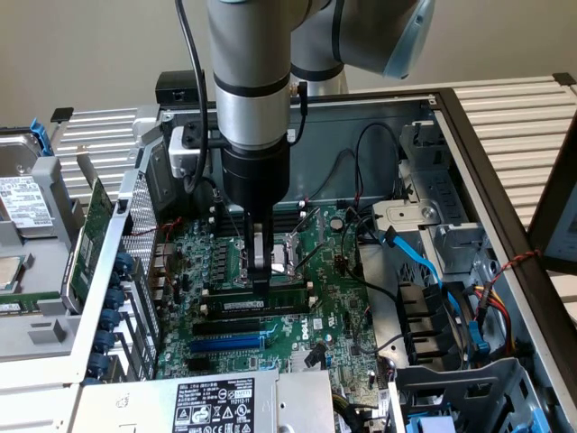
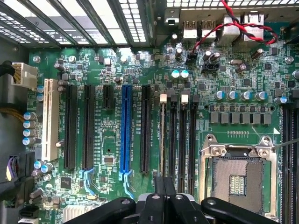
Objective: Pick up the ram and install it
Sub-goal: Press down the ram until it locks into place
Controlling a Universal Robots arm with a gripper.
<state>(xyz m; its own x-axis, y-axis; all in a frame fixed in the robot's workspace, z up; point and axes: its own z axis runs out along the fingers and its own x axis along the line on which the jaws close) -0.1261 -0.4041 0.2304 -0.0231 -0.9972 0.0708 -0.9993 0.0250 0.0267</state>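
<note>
Over the motherboard (image 1: 315,280), inside the open PC case (image 1: 469,135): arm (image 1: 252,81) pointing straight down, gripper (image 1: 261,284) at board level with fingers fully closed together. Fingertips pressing on the top edge of the ram (image 1: 261,305), near its middle. Nothing gripped between the fingers; contact from above only.

Ram lying lengthwise along a memory slot, upright on edge, small white label visible on its face. Sits just below the CPU socket (image 1: 293,248) in the exterior view, with further long black slots and a blue slot (image 1: 225,343) beneath it. Cannot tell whether fully seated.

Wrist view: closed gripper (image 2: 164,186) over the bank of memory slots (image 2: 180,135), ram (image 2: 162,135) seen edge-on as a thin strip in the slot nearest the black expansion slots. Empty CPU socket (image 2: 238,172) just beside the bank; blue slot (image 2: 125,130) and white slot (image 2: 49,119) further off.

Exterior view's left: green card (image 1: 90,234) with bracket standing outside the case wall. Exterior view's right: blue cables (image 1: 424,262) near the drive bay.
</note>
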